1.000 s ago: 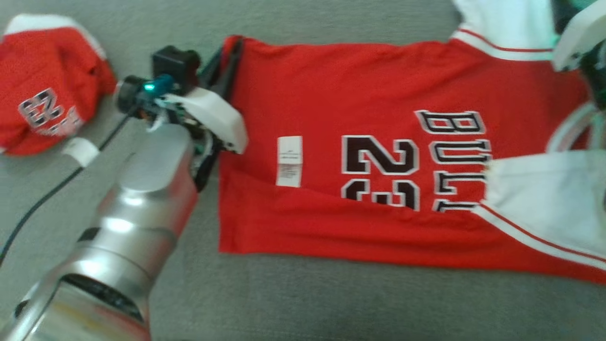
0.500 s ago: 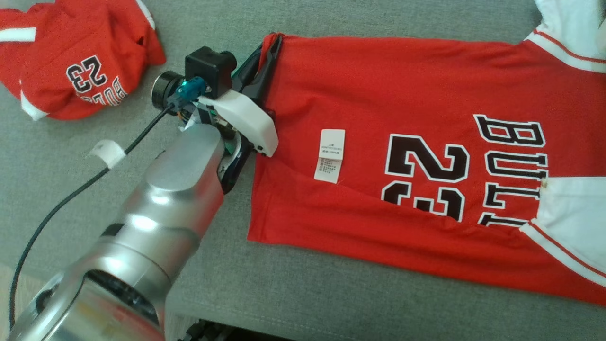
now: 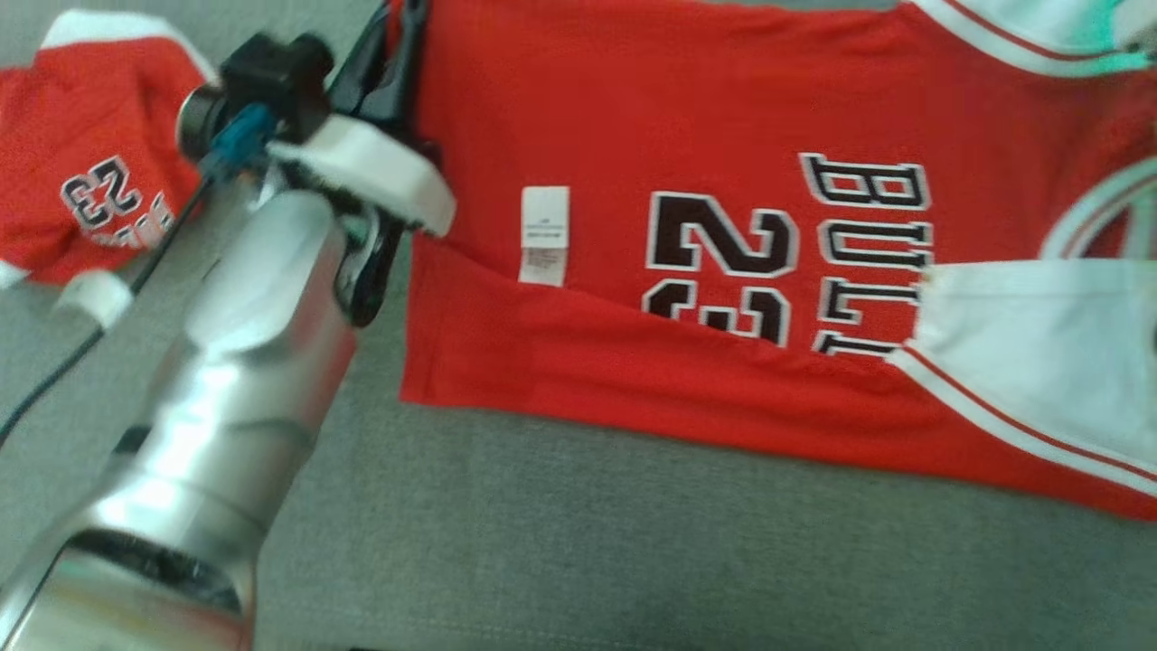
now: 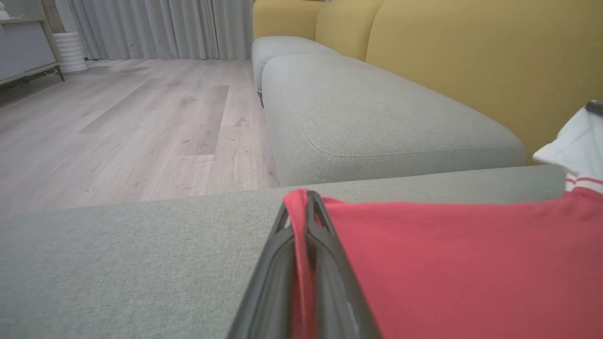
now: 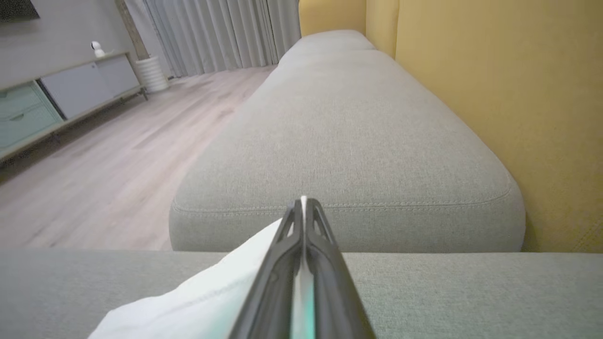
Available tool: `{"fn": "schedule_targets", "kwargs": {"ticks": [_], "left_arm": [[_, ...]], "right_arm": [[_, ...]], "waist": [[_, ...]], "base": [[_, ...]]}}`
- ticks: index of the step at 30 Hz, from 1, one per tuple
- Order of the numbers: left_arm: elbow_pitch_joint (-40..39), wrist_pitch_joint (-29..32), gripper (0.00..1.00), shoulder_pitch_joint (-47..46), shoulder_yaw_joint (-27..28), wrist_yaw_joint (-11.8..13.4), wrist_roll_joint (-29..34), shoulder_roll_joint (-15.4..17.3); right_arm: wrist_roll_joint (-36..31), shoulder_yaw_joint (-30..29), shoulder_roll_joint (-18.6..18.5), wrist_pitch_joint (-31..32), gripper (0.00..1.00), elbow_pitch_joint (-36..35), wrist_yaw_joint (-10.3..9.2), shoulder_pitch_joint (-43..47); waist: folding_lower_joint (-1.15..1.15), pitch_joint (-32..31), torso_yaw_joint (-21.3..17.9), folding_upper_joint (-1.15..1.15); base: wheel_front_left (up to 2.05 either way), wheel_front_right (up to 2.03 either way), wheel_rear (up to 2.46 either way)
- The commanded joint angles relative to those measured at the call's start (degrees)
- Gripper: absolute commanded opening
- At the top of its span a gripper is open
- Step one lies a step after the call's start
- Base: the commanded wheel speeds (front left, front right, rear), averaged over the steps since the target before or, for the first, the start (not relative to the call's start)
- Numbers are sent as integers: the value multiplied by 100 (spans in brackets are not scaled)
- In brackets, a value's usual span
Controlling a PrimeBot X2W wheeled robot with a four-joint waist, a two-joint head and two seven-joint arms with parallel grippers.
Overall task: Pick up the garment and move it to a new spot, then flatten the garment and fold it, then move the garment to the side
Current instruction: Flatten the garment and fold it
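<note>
- The left claw [image 4: 302, 201] is clenched. Both dark fingers press together on the red hem corner of the garment [image 3: 687, 108], and a strip of red cloth runs up between them to the tips.
- The right claw [image 5: 304, 205] is also clenched. A thin edge of white cloth shows between its fingers, and the white sleeve [image 5: 212, 292] of the garment drapes from them down to the seat.
- The garment lies spread on the grey sofa seat [image 3: 578, 561], with its hem toward the robot's left and its white sleeves toward the right.
- The near long edge is folded over the body and covers the lower part of the black "23" print [image 3: 723, 271].
- A white care label [image 3: 545, 235] lies on the red cloth near the hem.
- The head view shows most of the garment. It also shows a second red garment [image 3: 81, 199], crumpled on the seat to the left of the left arm [image 3: 226, 362] and apart from the first.
- The left wrist view shows the pinch at the hem corner up close. Beyond it are the yellow backrest [image 4: 471, 70], an adjoining grey cushion [image 4: 377, 122], the wooden floor [image 4: 118, 117] and grey curtains [image 4: 155, 28].
- The right wrist view shows the pinch on the white cloth, and a low cabinet [image 5: 70, 89] against the far wall.
</note>
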Motion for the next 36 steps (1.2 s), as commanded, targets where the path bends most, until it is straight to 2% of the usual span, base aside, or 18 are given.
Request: {"fn": "schedule_targets", "kwargs": {"ticks": [1,6,11,12,15,21,24,25,26,27,28,29,33,36], "left_arm": [[-179,-51,0,176,274,40,136,314],[-412,-52,0,903,716,149,650,577],[-738,-52,0,1784,1076,154,1171,733],[-738,-52,0,1784,1076,154,1171,733],[-947,-52,0,2264,1282,138,1442,770],[-1266,-52,0,3153,1660,63,1826,615],[-1279,-52,28,3499,1851,35,1933,495],[-1271,-52,42,3596,1926,33,1957,455],[-1253,-52,100,3679,2009,42,1977,416],[-1230,-52,100,3751,2093,50,1995,376],[-1233,-52,100,3819,2180,68,2013,328],[-1254,-52,100,3883,2262,93,2043,286],[-1351,-52,100,4170,2585,193,2148,107],[-1516,-52,100,4395,2821,283,2222,-32]], "right_arm": [[138,-7,118,-95,0,-283,-4,231],[697,-91,216,-137,0,-1128,-4,1164],[1106,-165,191,-139,0,-2250,-4,2570],[1106,-165,191,-139,0,-2250,-4,2570],[1318,-173,193,-140,0,-2799,-4,3344],[1651,-214,319,-140,0,-3446,-4,4662],[1723,-227,442,-133,0,-3519,-4,5097],[1721,-227,480,-119,0,-3507,-4,5200],[1694,-216,511,-97,0,-3482,-4,5280],[1649,-214,540,-69,0,-3430,-4,5336],[1592,-226,573,-57,56,-3370,-4,5371],[1519,-256,609,-66,100,-3341,-4,5378],[949,-442,689,-118,100,-3223,-4,5329],[287,-626,761,-136,100,-3185,-4,5271]], "waist": [[0,-228,-227,0],[0,-599,-563,0],[0,-1017,-861,0],[0,-1017,-861,0],[0,-1202,-975,0],[0,-1557,-1089,0],[0,-1703,-1120,0],[0,-1740,-1126,0],[0,-1778,-1134,0],[0,-1818,-1142,0],[0,-1860,-1150,0],[0,-1899,-1154,0],[0,-2070,-1144,0],[0,-2199,-1102,0]], "base": [[0,0,0],[0,0,0],[0,0,0],[0,0,0],[0,0,0],[0,0,0],[0,0,0],[0,0,0],[0,0,0],[0,0,0],[0,0,0],[0,0,0],[0,0,0],[0,0,0]]}}
